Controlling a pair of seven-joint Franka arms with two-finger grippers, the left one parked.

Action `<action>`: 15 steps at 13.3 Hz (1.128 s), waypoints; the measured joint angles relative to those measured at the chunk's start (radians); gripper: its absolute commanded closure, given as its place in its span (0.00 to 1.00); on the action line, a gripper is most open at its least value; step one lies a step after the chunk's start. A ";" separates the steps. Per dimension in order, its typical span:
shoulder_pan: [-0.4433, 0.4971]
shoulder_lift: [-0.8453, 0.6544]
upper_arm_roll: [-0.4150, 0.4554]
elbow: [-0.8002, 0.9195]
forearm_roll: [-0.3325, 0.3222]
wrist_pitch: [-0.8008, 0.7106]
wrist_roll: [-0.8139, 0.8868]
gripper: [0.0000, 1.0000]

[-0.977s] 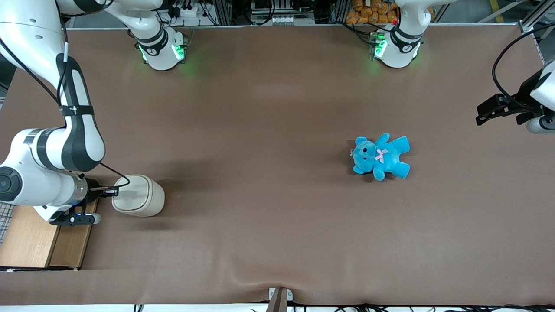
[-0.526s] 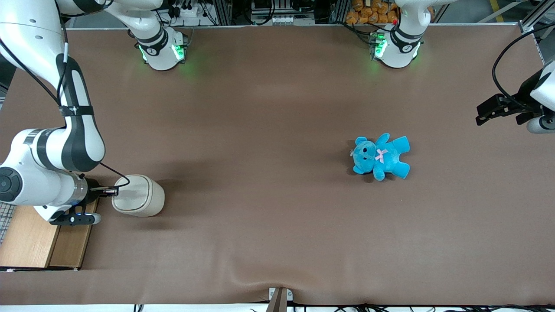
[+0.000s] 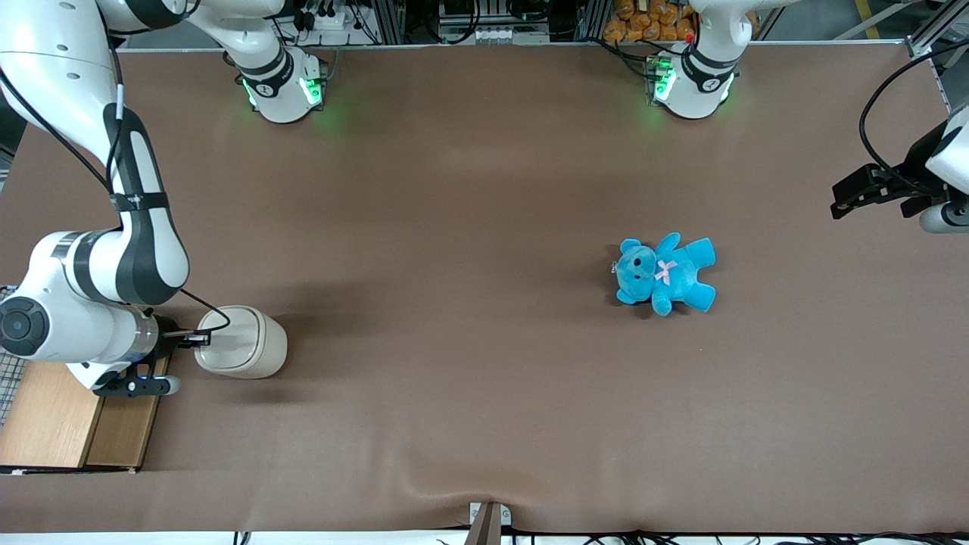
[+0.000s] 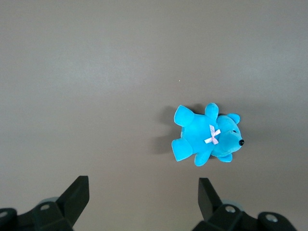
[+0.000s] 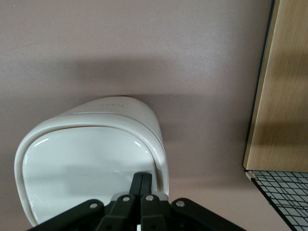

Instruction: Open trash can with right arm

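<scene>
The cream-white trash can (image 3: 244, 342) stands on the brown table at the working arm's end, beside the wooden box. Its lid (image 5: 82, 168) looks glossy and lies down inside the rounded rim. The right arm (image 3: 91, 288) reaches in low from the table's end. My gripper (image 3: 198, 339) is shut, its two black fingertips (image 5: 142, 177) pressed together with nothing between them. The tips rest over the lid's edge, just inside the rim.
A wooden box (image 3: 76, 412) sits at the table's end, nearer the front camera than the arm's wrist, also seen as a wooden box (image 5: 284, 86). A blue teddy bear (image 3: 665, 274) lies toward the parked arm's end of the table.
The right arm's elbow and wrist have shifted slightly, and the gripper sits almost where it was on the can. The trash can has not moved.
</scene>
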 measured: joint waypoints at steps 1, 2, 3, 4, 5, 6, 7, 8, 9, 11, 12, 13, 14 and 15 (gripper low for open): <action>-0.001 -0.001 0.000 -0.002 0.000 0.003 0.000 1.00; -0.001 -0.002 0.000 -0.002 0.000 0.004 0.000 1.00; 0.001 -0.002 0.001 -0.002 0.000 0.003 0.000 1.00; 0.003 -0.003 0.001 -0.001 0.000 0.002 0.002 1.00; 0.005 -0.004 0.001 0.003 0.000 -0.004 0.003 1.00; 0.005 -0.004 0.001 0.013 0.000 -0.022 0.003 1.00; 0.006 -0.004 0.002 0.025 0.000 -0.044 0.006 1.00; 0.009 -0.004 0.003 0.039 0.000 -0.066 0.013 1.00; 0.014 -0.005 0.004 0.053 0.000 -0.090 0.020 1.00; 0.027 -0.007 0.004 0.088 0.000 -0.154 0.038 1.00; 0.031 -0.008 0.005 0.109 0.000 -0.190 0.051 1.00; 0.036 -0.010 0.005 0.134 0.000 -0.231 0.068 1.00; 0.041 -0.011 0.006 0.160 0.000 -0.270 0.081 1.00; 0.048 -0.013 0.007 0.184 0.000 -0.305 0.090 1.00</action>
